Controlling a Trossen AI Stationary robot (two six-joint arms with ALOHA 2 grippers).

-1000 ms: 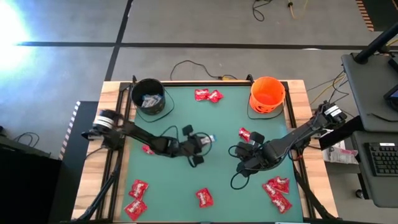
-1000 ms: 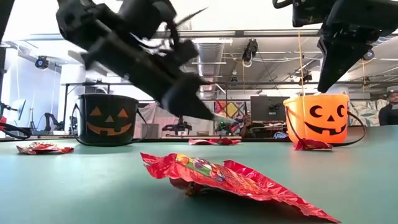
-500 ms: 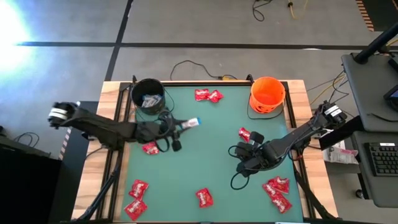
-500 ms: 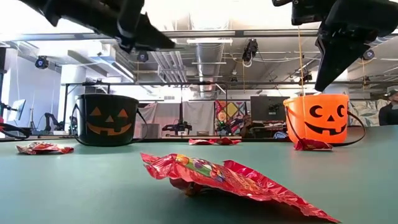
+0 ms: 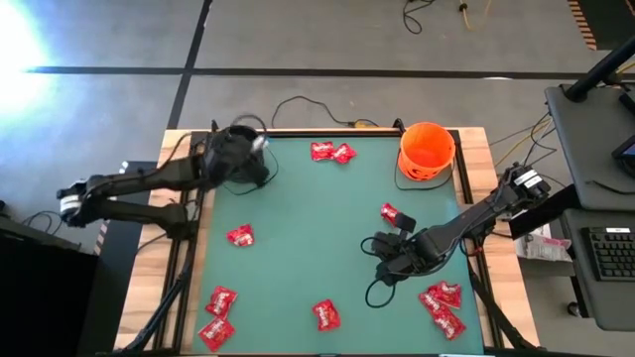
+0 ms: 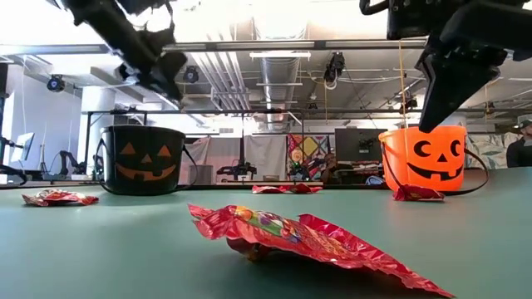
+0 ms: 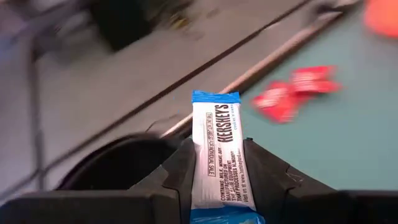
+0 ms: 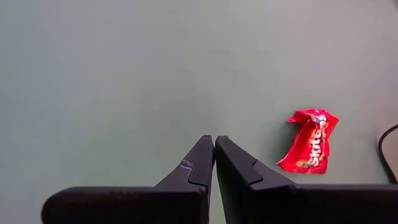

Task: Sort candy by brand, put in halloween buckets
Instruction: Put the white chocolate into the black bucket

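L gripper [image 7: 217, 180] clamps white-blue bar [image 7: 216, 152] above black bucket [image 5: 236, 157]; R gripper [image 8: 214, 152] shut, empty, over mat w/ red packet [image 8: 309, 142] nearby.

Green table mat [image 5: 317, 248], wooden frame [image 5: 182, 159], keyboard [image 5: 606, 256].

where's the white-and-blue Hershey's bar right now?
The white-and-blue Hershey's bar is clamped in the left gripper, above the black cauldron bucket at the table's far-left corner in the high view.

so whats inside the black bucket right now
The left gripper, holding a white bar, covers most of the black bucket, so its contents can't be seen.
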